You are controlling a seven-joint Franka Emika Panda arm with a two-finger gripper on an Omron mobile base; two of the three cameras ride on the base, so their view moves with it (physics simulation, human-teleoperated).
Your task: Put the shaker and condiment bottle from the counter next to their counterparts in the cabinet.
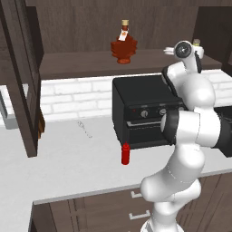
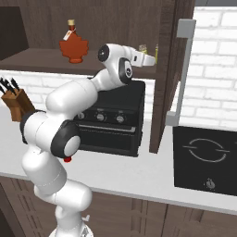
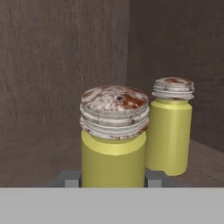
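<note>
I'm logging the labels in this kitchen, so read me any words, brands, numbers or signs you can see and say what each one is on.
No text can be read.
Maple-leaf bottle: a small label at the neck, too small and blurred to read.
Oven: knobs, with no legible markings.
Cooktop: a ring outline around the burner, not writing.
Two yellow shakers: no label.

We find no text that we can read anywhere. The leaf-shaped bottle (image 1: 123,47) at the top middle of the left base view carries a small pale label near its neck, but it is too small for us to make out any letters. The black oven (image 1: 145,113) in the middle has knobs with no legible marks. On the cooktop (image 2: 206,159) at the lower right of the right base view we see a white ring symbol, no words.
</note>
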